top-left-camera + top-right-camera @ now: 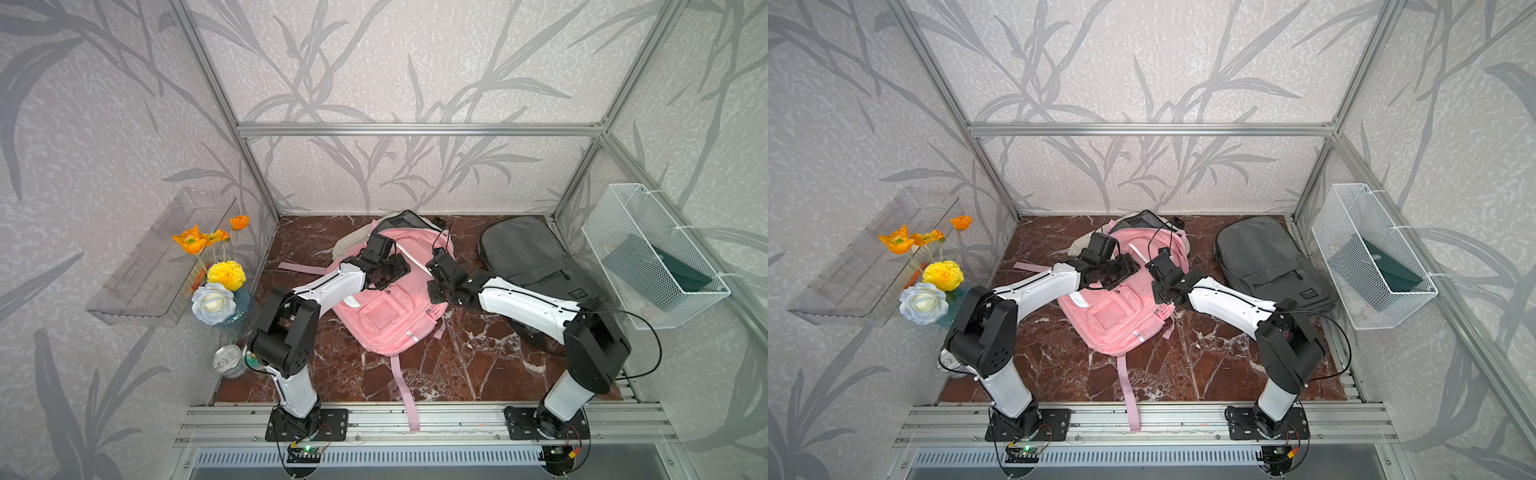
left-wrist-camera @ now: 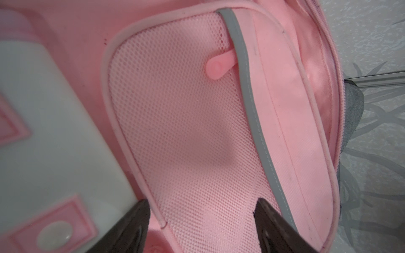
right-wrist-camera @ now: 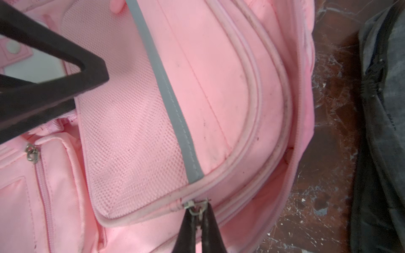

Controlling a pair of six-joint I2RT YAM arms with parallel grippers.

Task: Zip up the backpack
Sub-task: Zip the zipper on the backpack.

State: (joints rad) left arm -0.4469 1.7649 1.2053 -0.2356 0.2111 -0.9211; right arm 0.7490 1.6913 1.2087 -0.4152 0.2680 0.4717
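The pink backpack (image 1: 386,307) (image 1: 1113,316) lies flat mid-table in both top views, with both arms over its upper half. My left gripper (image 2: 202,202) is open, its fingers hovering either side of the pink mesh panel (image 2: 186,131) and holding nothing. A grey reflective strip (image 2: 247,98) runs beside the mesh. My right gripper (image 3: 199,211) is shut on the metal zipper pull (image 3: 196,207) on the backpack's right side. Past the slider the zipper track (image 3: 293,153) runs closed around the curve. One left finger (image 3: 65,72) shows in the right wrist view.
A grey backpack (image 1: 528,257) lies at the right, close to the pink one. A vase of flowers (image 1: 220,282) and a can (image 1: 228,361) stand at the left edge. A white wire basket (image 1: 652,257) hangs on the right wall. A pink strap (image 1: 405,390) trails over the front rail.
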